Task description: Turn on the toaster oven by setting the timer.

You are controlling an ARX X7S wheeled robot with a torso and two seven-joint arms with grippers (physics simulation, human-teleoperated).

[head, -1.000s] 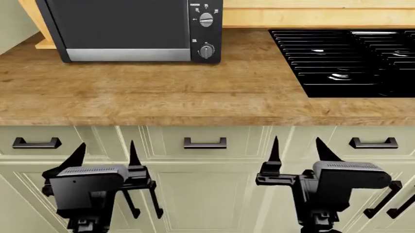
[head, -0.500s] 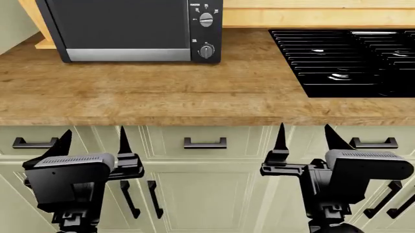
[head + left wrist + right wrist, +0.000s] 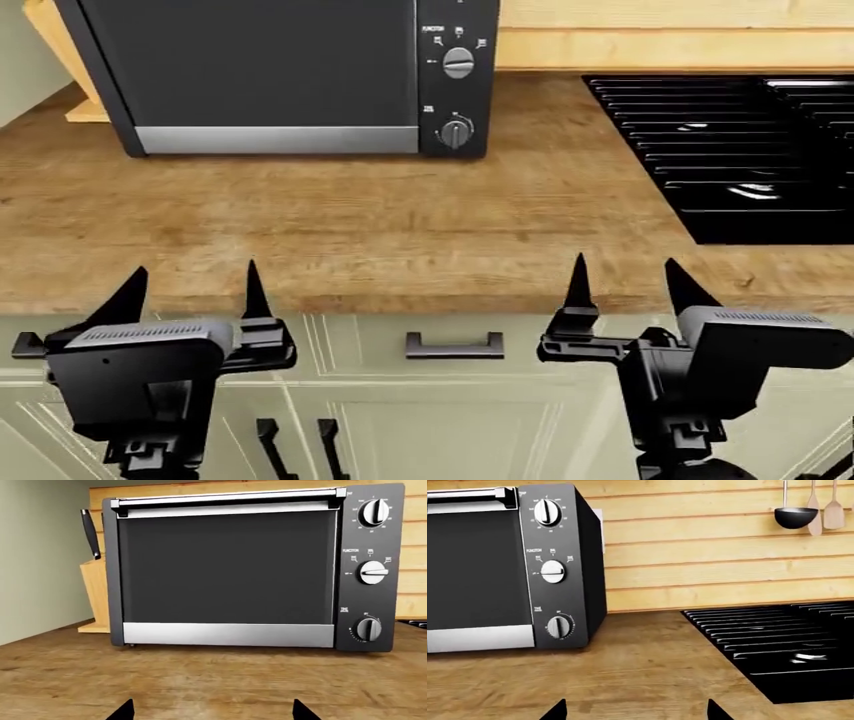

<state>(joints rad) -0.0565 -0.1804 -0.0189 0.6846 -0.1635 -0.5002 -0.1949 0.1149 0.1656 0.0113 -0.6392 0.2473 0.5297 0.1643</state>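
Compared with the head view half a second ago, the desk (image 3: pixel 334 230) fills more of the frame, the cabinet fronts show less, and the oven (image 3: pixel 254 75) sits further right. The desk is matte wood-grain plank. The oven, a black box with a dark glass door and a brushed silver strip, stands at the desk's rear left. The stovetop (image 3: pixel 734 150) is glossy black grating at rear right. Left end effector (image 3: pixel 187 295) and right end effector (image 3: pixel 623 290) hover at the desk's front edge, pointed fingers spread, holding nothing. The timer (image 3: pixel 457 132), a small round knob, is lowest on the oven's side panel.
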